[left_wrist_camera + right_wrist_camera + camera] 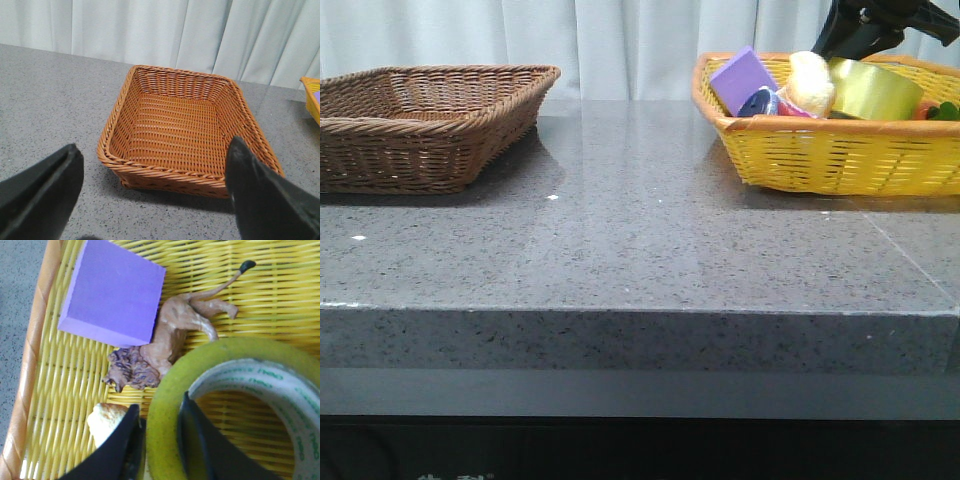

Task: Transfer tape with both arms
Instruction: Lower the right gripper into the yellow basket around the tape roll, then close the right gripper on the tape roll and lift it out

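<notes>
The tape (165,405), a wide yellow roll with a white core printed in green, lies in the yellow basket (840,150) at the table's right; it also shows in the front view (875,90). My right gripper (160,425) is shut on the tape's wall, one finger outside and one inside the core. The right arm (865,25) reaches down behind the basket. My left gripper (155,190) is open and empty, above the table just short of the brown basket (185,130).
The yellow basket also holds a purple block (112,292), a toy lion (165,340), and a pale rounded item (105,420). The brown wicker basket (430,120) stands empty at the table's left. Grey stone tabletop (640,250) lies between the baskets.
</notes>
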Controlling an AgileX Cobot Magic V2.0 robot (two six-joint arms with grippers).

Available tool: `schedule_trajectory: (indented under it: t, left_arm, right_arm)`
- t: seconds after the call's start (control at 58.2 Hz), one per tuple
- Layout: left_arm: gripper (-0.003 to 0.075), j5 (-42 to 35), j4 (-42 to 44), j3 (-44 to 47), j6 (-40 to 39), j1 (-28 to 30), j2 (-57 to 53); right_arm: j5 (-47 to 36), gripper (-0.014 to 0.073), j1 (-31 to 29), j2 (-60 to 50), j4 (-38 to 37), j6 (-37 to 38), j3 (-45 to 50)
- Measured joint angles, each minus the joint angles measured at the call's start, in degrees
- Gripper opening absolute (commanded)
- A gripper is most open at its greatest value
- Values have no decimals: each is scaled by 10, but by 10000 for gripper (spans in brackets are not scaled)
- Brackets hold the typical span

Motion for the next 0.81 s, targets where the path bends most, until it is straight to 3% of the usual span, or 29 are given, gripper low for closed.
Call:
schedule_trajectory:
  t: [0.361, 0.653, 0.808]
  left_arm:
    - [565, 0, 0, 0, 0, 0, 0]
    - [565, 0, 0, 0, 0, 0, 0]
    - [565, 0, 0, 0, 0, 0, 0]
  right_arm:
    - [10, 97, 0, -13, -1, 1, 0]
    - [11, 97, 0, -99, -1, -12, 0]
    - [12, 97, 10, -153, -6, -54, 6]
